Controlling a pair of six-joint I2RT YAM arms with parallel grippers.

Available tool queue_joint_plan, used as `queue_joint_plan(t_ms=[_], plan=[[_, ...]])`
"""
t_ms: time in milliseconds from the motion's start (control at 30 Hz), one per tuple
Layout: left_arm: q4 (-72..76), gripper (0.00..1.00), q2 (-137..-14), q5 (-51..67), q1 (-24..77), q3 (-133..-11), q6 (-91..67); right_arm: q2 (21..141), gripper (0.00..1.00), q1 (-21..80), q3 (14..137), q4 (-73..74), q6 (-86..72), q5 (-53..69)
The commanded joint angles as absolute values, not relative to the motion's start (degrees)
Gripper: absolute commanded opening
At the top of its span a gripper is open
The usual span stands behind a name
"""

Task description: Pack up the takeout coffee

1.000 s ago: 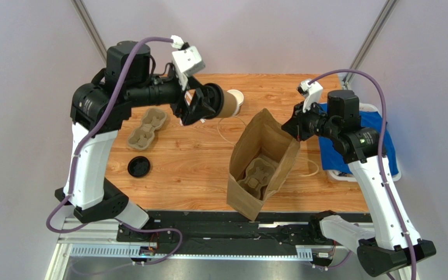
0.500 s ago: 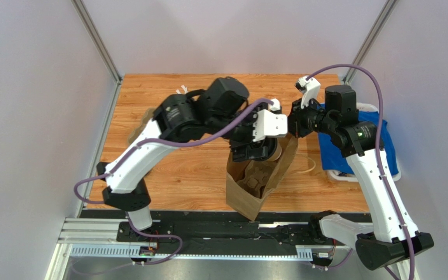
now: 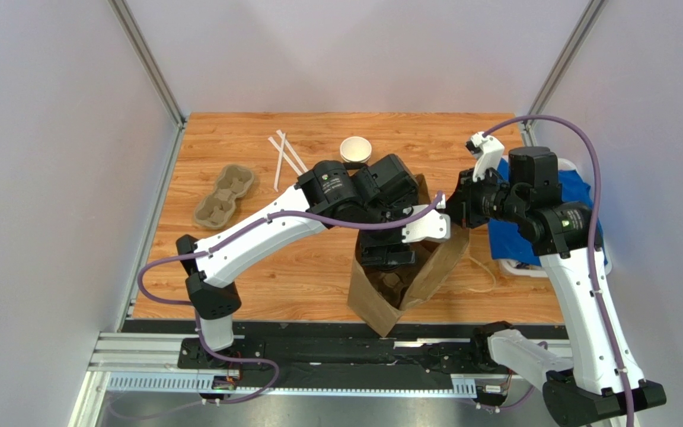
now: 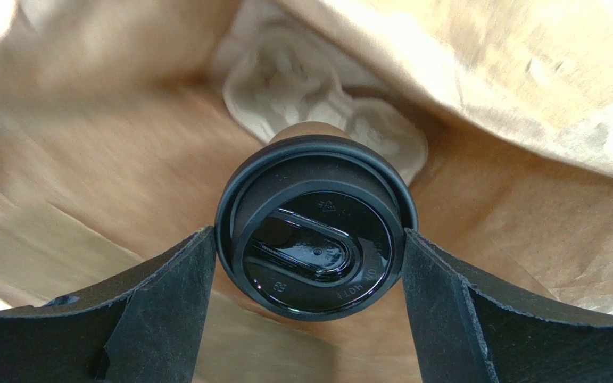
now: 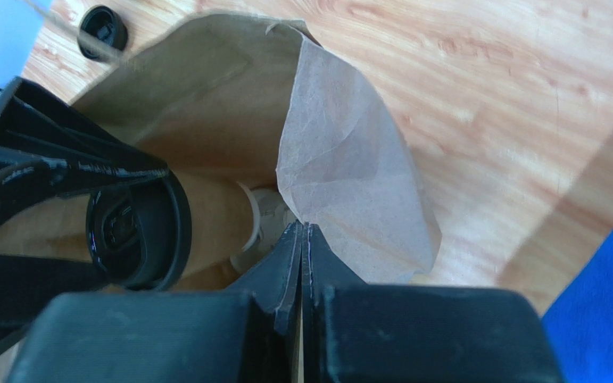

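The coffee (image 5: 206, 214) is inside the bag (image 3: 374, 301), near its rim, held by the left gripper (image 4: 307, 237), whose fingers (image 4: 175, 297) are spread wide and press on opposite sides of the black lid (image 4: 315, 254). The cup's base points down at the carrier (image 4: 284, 78) on the bag's bottom. It does not yet sit in one of the wells, since the cup still hangs well above the carrier. The right gripper (image 5: 302, 233) is pressed together on the bag's right rim, pinching the paper and pulling the mouth wide. The step in hand looks like seating the cup in the carrier. To do it well, the descent should be slow and straight along the cup's own axis, with the base centred over a well and not over the ridge between wells, which would tip it. The bag leans and its walls are soft, so the right gripper's pinch matters: if the rim sags, the paper folds in against the left wrist and may drag the bag along. The fingers should part only once the cup stops sinking and feels borne from below, and should open just enough to clear the lid, because the side walls stand near. The wrist should then rise straight out of the mouth without brushing the lid, which could pop off or pull the cup over. Outside the bag, a second carrier (image 3: 225, 196) and a lidless cup (image 3: 355, 149) lie to its left and behind it.
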State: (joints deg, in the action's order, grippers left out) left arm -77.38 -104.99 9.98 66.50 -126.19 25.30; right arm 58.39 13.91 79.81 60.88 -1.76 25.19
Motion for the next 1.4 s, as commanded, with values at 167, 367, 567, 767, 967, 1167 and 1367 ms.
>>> queue_joint_plan(t_ms=[167,367,567,767,967,1167,1367], plan=[[-79.6,0.33,-103.2,6.8,59.8,-129.0,31.0,57.7,0.00,8.0,78.6,73.4,-0.7,28.6],[-82.3,0.33,-105.2,8.5,59.1,-135.8,34.2,59.1,0.40,7.6,82.2,74.9,5.0,32.6],[-82.9,0.33,-104.0,12.6,60.1,-133.4,33.9,64.6,0.76,7.0,93.5,69.9,12.6,32.3],[-81.9,0.33,-101.9,12.1,60.0,-129.4,33.4,70.8,0.80,7.1,100.7,64.5,17.8,39.7],[-79.7,0.33,-99.3,12.4,59.9,-124.8,32.2,75.4,0.79,11.9,100.0,60.1,18.7,40.8],[-76.7,0.33,-97.0,12.7,59.5,-119.9,30.1,79.5,0.76,17.2,100.1,58.6,21.7,37.1],[-73.1,0.33,-93.8,11.4,59.1,-114.5,27.6,81.2,0.65,21.2,98.6,59.9,25.8,34.1]])
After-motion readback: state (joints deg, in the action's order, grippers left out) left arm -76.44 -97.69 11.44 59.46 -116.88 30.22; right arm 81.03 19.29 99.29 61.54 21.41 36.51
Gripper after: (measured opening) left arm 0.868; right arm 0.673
